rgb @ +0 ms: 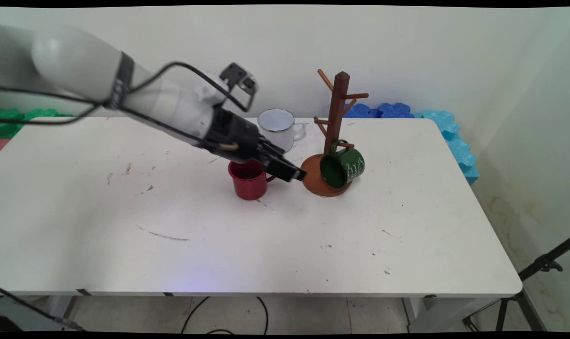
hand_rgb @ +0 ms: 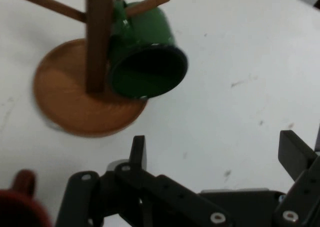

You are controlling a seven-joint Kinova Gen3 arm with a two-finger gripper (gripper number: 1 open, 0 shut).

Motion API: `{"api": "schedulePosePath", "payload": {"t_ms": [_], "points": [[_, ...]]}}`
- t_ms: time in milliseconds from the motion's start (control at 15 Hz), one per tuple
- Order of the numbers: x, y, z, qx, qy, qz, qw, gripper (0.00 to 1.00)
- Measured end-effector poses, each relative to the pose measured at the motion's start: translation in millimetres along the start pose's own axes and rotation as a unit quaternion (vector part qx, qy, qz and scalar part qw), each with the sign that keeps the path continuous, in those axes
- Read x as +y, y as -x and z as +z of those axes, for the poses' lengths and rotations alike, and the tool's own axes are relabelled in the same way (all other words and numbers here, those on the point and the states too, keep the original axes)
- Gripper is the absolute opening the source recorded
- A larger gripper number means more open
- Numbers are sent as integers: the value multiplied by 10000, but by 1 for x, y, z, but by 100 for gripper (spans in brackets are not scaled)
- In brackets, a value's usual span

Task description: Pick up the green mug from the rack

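1. Reaching in from the bench's left side, the white arm slopes down toward the bench's middle, with black cables looped along it.
2. The jaws hang well above the bench, between the red mug and the wooden mug tree. They are released: in the hand view the two fingers stand well apart, with bare bench surface between them and nothing held.
3. The red mug stands upright just beside and partly beneath the jaws, mouth up; its handle points toward the mug tree. I cannot tell whether the gripper body touches its rim.
4. The mug tree stands upright on its round wooden base, just beyond the jaws toward the bench's right edge, near the middle of the far half. The fingertips are well above the bench, clear of the base's rim.
5. A green mug hangs by its handle from a low peg of the tree, tilted on its side, its open mouth facing the near-left, its lower rim over the base.
6. A white mug stands upright behind the arm, near the far edge, handle toward the tree.
7. Blue foam pieces lie beyond the far right corner; green ones lie beyond the far left corner.
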Motion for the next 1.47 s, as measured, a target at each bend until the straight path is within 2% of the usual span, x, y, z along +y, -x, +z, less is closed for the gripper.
{"api": "schedulePosePath", "payload": {"t_ms": [400,600,1067,1467], "points": [[30,4,50,457,-11,-568,9973,100],[38,6,77,655,-146,-753,9949,100],[44,11,122,869,-538,-1098,9887,100],[48,14,151,1019,-586,-1136,9865,100]]}}
